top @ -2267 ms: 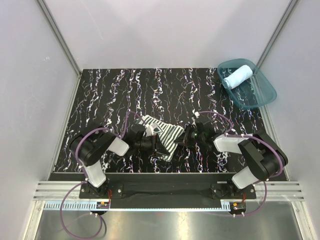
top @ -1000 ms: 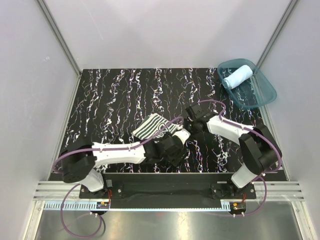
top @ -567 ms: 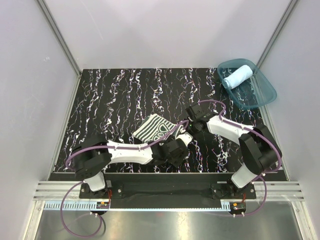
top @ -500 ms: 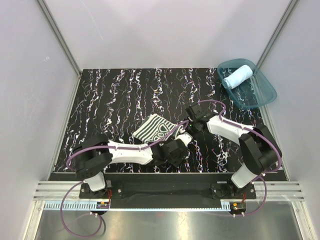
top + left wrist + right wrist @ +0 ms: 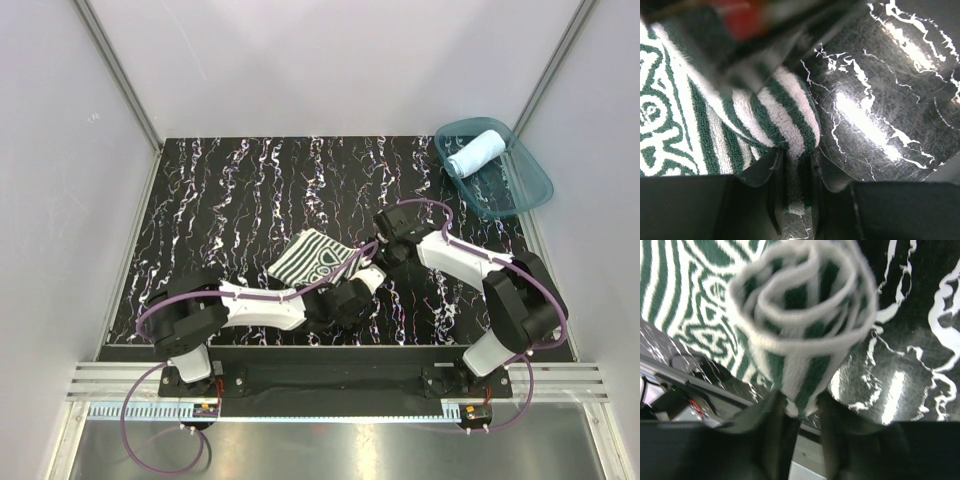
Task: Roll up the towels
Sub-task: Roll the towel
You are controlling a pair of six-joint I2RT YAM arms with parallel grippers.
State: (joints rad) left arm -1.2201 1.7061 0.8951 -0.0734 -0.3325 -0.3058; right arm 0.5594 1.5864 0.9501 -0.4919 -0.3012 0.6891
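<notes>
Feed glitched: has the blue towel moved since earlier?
No. The blue towel lies at the same far end of the tub, equally near the right frame post.

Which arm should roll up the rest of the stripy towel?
Probably the right. The right gripper has the rolled end of the striped towel between its fingers, its camera looking straight into the spiral, so a wrist twist could wind it on. The left gripper only pinches a fold at the edge.

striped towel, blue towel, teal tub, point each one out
striped towel (image 5: pixel 308 258): top external view, on its flat printed part
blue towel (image 5: pixel 476 152): top external view, middle of the roll
teal tub (image 5: pixel 512 186): top external view, bare floor near its right wall
</notes>
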